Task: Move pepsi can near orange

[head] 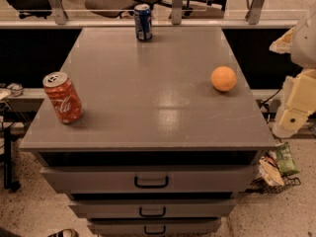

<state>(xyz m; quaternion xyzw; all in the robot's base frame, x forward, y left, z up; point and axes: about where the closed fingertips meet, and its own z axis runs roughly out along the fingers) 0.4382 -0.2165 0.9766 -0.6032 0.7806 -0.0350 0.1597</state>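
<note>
Pepsi can point(143, 22) upright at far edge of cabinet top point(148, 102), long axis vertical. Orange point(223, 78) on right side, nearer, well apart from can. Gripper point(295, 107) off cabinet's right edge, beyond orange; can lies far-left of it. Gripper is wide open.

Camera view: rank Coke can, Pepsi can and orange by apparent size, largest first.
1. Coca-Cola can, though nearest the camera.
2. pepsi can and orange: about alike, not ranked.
The gripper hangs right of the table.
</note>
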